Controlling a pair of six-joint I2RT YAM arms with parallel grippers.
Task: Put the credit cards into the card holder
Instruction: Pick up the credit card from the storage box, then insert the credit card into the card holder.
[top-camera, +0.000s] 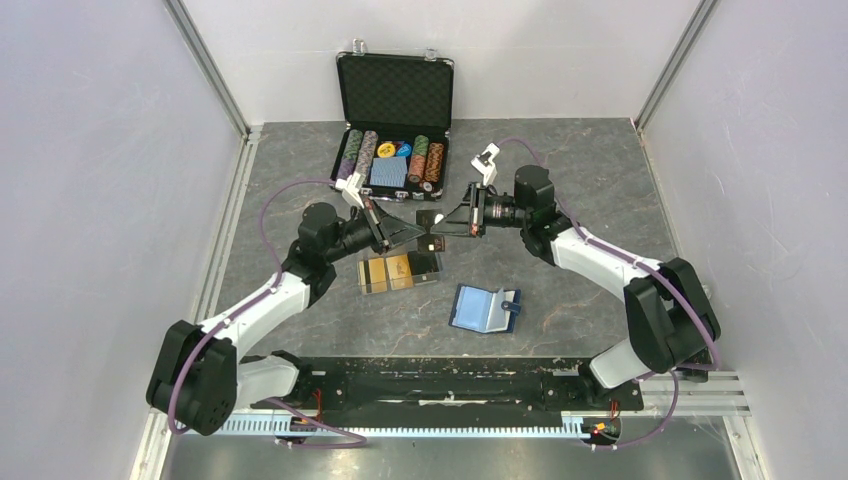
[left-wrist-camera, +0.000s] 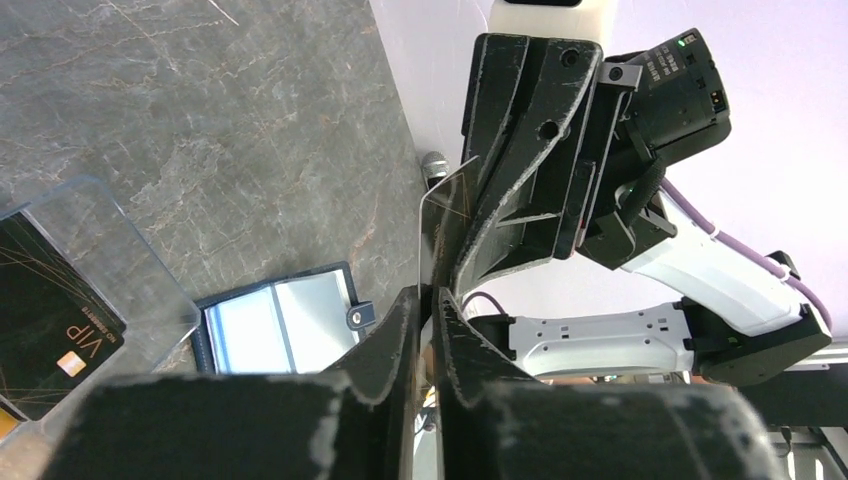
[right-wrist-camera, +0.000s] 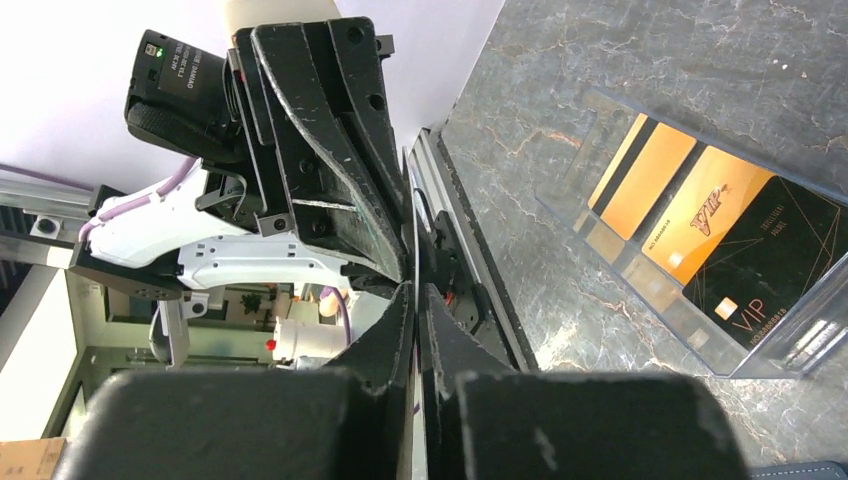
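Observation:
A dark credit card (top-camera: 432, 222) is held flat in the air between both grippers, above the clear tray. My left gripper (top-camera: 419, 232) is shut on it, with the thin card edge (left-wrist-camera: 445, 205) sticking out from between my fingers (left-wrist-camera: 427, 295). My right gripper (top-camera: 446, 222) is shut on the same card from the other side (right-wrist-camera: 414, 290). The navy card holder (top-camera: 484, 309) lies open on the table, light blue pockets up, also in the left wrist view (left-wrist-camera: 270, 325). Gold cards (right-wrist-camera: 650, 180) and a black VIP card (right-wrist-camera: 775, 275) lie in the tray.
The clear plastic tray (top-camera: 372, 288) sits below the grippers, left of the card holder. An open black chip briefcase (top-camera: 392, 130) with poker chips and a blue deck stands at the back. Grey walls enclose the marbled table.

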